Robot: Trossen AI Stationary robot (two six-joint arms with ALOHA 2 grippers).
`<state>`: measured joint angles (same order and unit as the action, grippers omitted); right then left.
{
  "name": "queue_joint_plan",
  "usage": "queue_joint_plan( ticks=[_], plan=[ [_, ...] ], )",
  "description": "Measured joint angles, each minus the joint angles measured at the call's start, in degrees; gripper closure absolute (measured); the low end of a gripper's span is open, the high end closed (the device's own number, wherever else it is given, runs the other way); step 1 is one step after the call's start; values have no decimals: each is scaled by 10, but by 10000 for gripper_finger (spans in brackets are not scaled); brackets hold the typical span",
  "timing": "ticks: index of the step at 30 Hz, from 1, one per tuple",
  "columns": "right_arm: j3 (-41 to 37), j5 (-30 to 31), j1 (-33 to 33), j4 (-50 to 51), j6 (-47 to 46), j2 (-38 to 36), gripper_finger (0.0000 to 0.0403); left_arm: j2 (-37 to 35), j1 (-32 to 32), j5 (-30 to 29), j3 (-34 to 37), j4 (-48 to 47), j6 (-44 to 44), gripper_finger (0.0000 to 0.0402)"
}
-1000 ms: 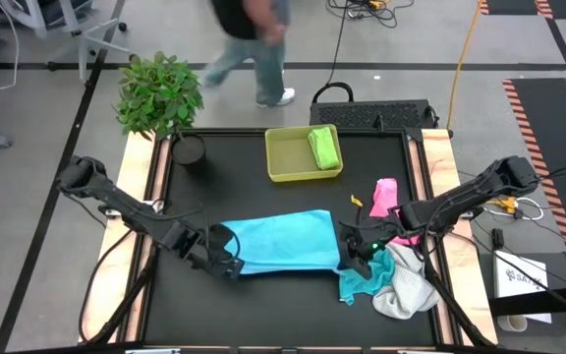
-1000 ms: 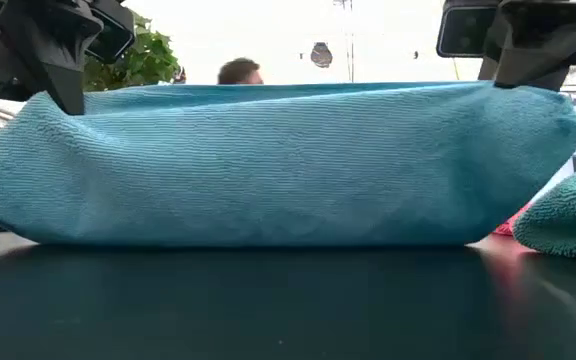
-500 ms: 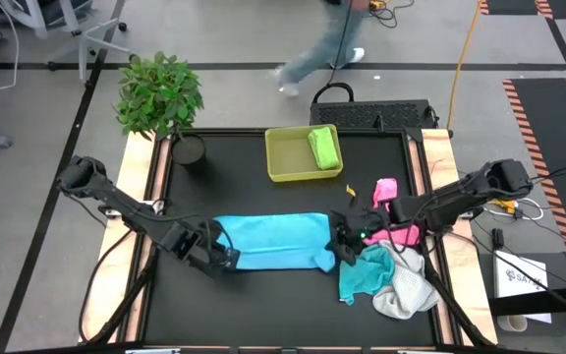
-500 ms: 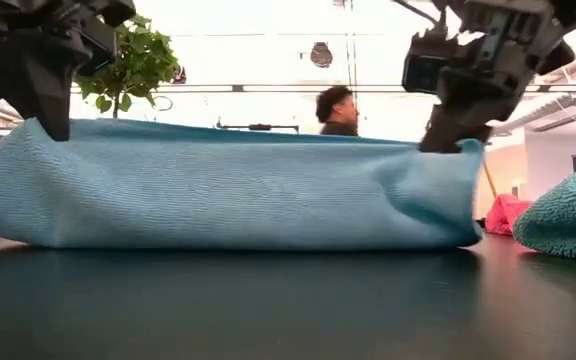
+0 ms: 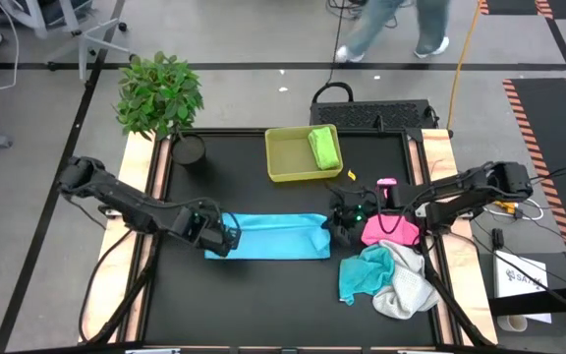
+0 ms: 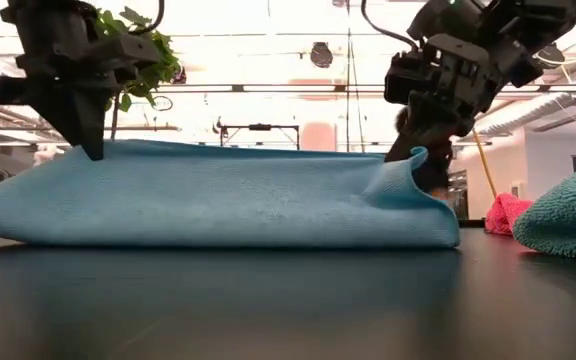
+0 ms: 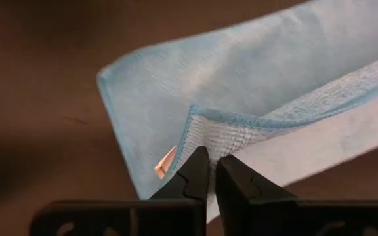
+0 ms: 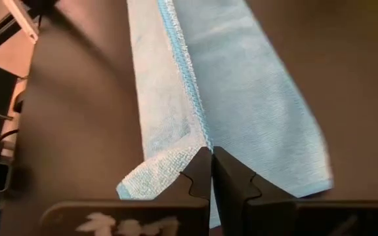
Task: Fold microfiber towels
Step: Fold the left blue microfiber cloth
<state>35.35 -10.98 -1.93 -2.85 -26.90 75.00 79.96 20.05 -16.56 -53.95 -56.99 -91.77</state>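
Note:
A light blue towel (image 5: pixel 271 237) lies folded in a long strip on the black table, its lower layer flat on the top. My left gripper (image 5: pixel 226 236) is shut on its left end and my right gripper (image 5: pixel 334 226) on its right end. A pink towel (image 5: pixel 389 229) lies just right of my right gripper. Teal (image 5: pixel 360 278) and white (image 5: pixel 408 290) towels are heaped at the near right. A lime green towel (image 5: pixel 323 147) rests in the yellow-green tray (image 5: pixel 288 159). My left gripper pinches the left corner of the towel's upper layer (image 7: pixel 195 121) between its two fingertips, coming steeply from above. That corner stands a little raised (image 6: pixel 103 148); the rest sags onto the lower layer. My right gripper pinches the upper layer's right corner (image 8: pixel 199 141) at its hemmed edge, slanting down from the right. The corner curls up at the fingers (image 6: pixel 408 168), and the layer below it lies on the table.
A potted plant (image 5: pixel 160 93) stands at the far left corner. The tray sits at the far middle. Wooden rails (image 5: pixel 430 167) border the table's sides. A person's legs (image 5: pixel 401 25) pass on the floor beyond the far edge.
Both grippers have gone toward the table's far edge and down, and my right gripper also toward the left. The held edge of the light blue towel has been carried over its other half, so the towel now lies lower and as a narrower folded strip.

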Motion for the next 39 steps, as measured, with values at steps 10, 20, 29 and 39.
queue_joint_plan(
  ticks=[10,20,29,39],
  plan=[
    [0,-28,-34,10,18,0,403,0,-43,7,24,7,51,391],
    [-1,-31,-35,27,10,0,403,0,-66,29,67,14,85,314],
    [0,-43,-37,33,6,0,403,0,-90,9,67,80,130,258],
    [0,-46,-48,46,11,0,403,0,-108,-29,66,140,178,256]
  ],
)
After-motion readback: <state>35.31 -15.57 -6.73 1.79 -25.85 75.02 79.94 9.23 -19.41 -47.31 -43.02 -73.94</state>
